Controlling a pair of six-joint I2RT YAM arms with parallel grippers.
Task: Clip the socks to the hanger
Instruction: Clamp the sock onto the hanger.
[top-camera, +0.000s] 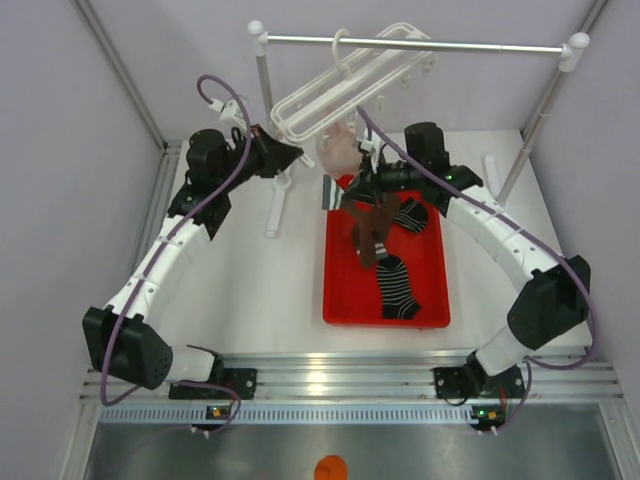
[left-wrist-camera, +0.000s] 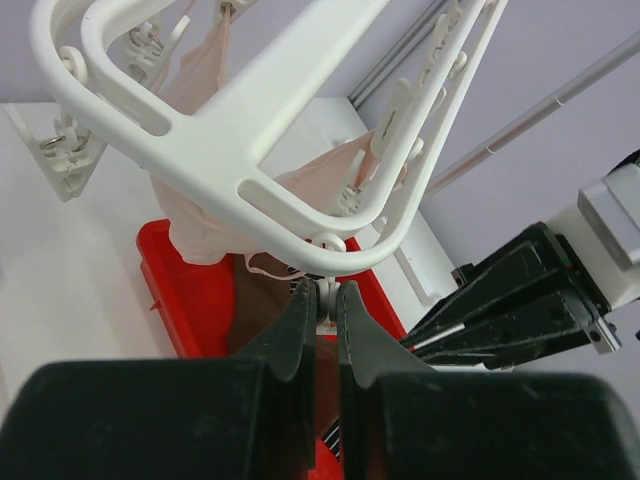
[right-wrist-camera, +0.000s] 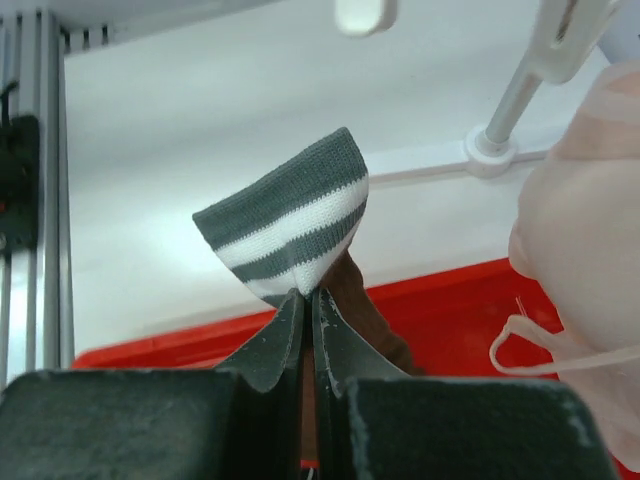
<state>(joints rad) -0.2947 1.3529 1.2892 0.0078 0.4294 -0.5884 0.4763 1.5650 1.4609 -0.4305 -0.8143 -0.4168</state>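
Clipping step in hand: right gripper (right-wrist-camera: 305, 297) clamped on 1 brown sock (right-wrist-camera: 290, 225) by its striped cuff, held above the red tray (top-camera: 345, 295), while left gripper (left-wrist-camera: 320, 302) pinches a peg (left-wrist-camera: 327, 290) on the hanger (left-wrist-camera: 250, 110)'s lower edge; next move likely calls for feeding the cuff into that peg.

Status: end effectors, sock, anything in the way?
Left end effector shut on hanger peg. Right end effector shut on brown sock cuff, held above tray. Pink fabric hangs close beside the sock.
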